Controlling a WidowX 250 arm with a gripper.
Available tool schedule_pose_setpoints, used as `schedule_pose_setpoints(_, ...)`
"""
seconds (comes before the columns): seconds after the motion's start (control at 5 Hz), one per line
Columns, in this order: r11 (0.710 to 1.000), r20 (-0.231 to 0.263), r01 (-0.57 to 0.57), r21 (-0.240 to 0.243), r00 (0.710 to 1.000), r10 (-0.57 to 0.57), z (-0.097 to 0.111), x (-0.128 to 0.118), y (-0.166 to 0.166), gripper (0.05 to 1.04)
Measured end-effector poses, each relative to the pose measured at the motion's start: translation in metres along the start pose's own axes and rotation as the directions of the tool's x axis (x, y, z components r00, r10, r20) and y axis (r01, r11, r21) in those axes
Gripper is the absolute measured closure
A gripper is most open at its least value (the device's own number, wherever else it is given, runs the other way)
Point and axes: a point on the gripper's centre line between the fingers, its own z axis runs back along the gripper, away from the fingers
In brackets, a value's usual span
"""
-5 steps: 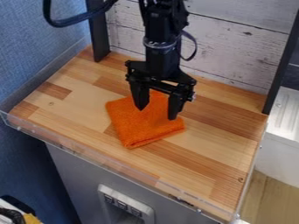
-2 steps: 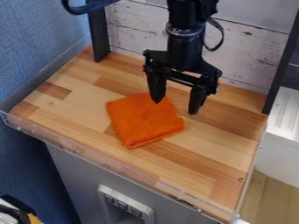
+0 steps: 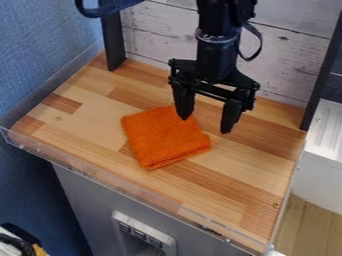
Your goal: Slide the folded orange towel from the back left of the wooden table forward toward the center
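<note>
The black gripper [image 3: 206, 126] hangs over the back middle of the wooden work surface, its two fingers spread wide with nothing between them. An orange cloth [image 3: 163, 139], folded into a rough square, lies flat on the wood left of and below the gripper. The left finger's tip overlaps the cloth's upper right edge in the view; whether it touches cannot be told. The right finger is over bare wood to the right of the cloth.
The wooden surface [image 3: 234, 195] has a clear plastic lip [image 3: 100, 177] along its front edge. Dark posts [image 3: 113, 37] stand at the back left and right, with a whitewashed plank wall [image 3: 287, 55] behind.
The gripper has moved right from over the cloth, rising slightly at first, with its fingers still apart. The cloth has stayed where it was.
</note>
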Motion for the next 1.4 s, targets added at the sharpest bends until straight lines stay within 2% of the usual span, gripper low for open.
schedule_pose_setpoints(0.8,1.000,-0.014,-0.013,-0.008,1.000,0.012,0.0037,-0.0005,-0.0056,0.087)
schedule_pose_setpoints(1.4,1.000,-0.042,-0.010,0.009,0.999,0.010,0.0095,-0.0039,-0.0105,0.085)
